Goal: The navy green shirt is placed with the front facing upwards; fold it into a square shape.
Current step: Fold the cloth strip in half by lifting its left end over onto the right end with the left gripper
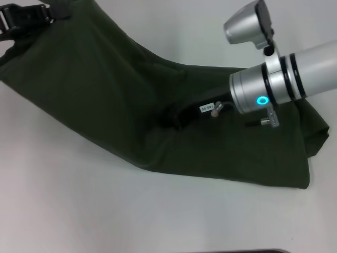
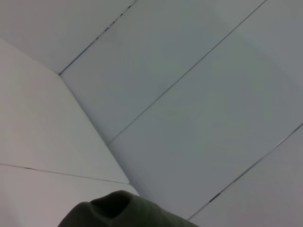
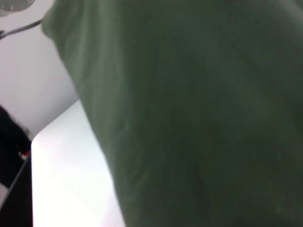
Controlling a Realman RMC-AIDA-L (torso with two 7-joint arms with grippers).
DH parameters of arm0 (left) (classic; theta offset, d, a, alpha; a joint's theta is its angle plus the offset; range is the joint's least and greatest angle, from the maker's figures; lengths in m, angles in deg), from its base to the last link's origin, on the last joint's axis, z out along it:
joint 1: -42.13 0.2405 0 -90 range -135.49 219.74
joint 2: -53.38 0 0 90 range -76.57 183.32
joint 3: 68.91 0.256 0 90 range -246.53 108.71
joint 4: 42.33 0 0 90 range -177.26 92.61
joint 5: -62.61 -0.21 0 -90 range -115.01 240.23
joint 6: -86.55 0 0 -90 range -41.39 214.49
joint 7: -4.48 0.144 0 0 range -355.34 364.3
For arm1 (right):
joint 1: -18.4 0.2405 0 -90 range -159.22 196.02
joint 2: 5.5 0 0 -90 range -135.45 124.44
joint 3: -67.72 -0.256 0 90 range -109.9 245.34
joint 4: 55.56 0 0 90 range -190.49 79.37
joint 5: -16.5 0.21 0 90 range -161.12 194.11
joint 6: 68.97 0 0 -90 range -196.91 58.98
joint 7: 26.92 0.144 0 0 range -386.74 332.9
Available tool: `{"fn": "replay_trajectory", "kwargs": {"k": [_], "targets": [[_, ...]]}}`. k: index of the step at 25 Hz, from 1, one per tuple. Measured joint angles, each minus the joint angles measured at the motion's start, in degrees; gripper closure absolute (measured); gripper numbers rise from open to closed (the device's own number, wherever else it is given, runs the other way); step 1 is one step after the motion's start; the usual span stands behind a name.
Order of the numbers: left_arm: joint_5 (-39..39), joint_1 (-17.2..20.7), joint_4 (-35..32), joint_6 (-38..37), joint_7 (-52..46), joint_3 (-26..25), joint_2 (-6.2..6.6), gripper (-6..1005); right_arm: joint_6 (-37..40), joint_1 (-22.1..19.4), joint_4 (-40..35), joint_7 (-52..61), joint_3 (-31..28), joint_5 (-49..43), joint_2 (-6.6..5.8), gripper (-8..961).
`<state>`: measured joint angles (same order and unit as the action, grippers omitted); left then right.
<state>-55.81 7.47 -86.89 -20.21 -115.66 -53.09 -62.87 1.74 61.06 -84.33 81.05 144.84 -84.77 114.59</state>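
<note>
the navy green shirt (image 1: 131, 105) lies spread over the white table (image 1: 63, 211), but not flat: its far left corner is lifted up off the table toward the left hand (image 1: 23, 21), and the cloth runs from there in a taut slope down to the part that rests on the table below the right arm (image 1: 284, 79).

the left hand, at the shirt's raised far corner, looks clenched on the cloth, since the fabric hangs from it. the left wrist view shows only a bunched lump of green cloth close by, which fits a grasp. the right hand itself is hidden in the shirt's middle, beyond the end of the right arm, where the cloth puckers into a dark fold; whether it is clenched or released i cannot tell. the right wrist view is filled with green fabric.

what could go wrong, as i judge it:
- the left grasp seems to hold a small bunch at the corner, so a strong pull could slip the cloth out and drop the fold half made.
- if the right hand does not pin the middle, the whole shirt may drag over the table instead of creasing.
- the near right edge of the shirt already looks rumpled, so a fold laid over it would come out crooked, not square.
</note>
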Motion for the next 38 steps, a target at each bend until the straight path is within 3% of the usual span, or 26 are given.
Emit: {"fn": "replay_trajectory", "kwargs": {"k": [6, 13, 24, 38], "targets": [[0.49, -2.61, 2.83, 0.9, 0.21, 0.35, -1.29, 981, -0.18, -1.77, -0.03, -0.41, -3.27, 0.03, -0.42, 912], [0.5, -5.38, 4.23, 1.51, 0.55, 0.69, -3.85, 981, -0.19, -2.87, -0.07, -0.45, -4.23, -0.05, -0.53, 913], [4.42, -6.1, 4.81, 3.62, 0.7, 4.18, -7.25, 981, 0.69, -5.6, -0.8, -2.65, -8.72, -0.08, -0.76, 913], [11.59, -8.07, 12.62, 10.8, 3.35, 12.86, -7.68, 981, 4.63, -8.93, -1.07, -5.06, -15.37, -0.33, -2.08, 912]]}}
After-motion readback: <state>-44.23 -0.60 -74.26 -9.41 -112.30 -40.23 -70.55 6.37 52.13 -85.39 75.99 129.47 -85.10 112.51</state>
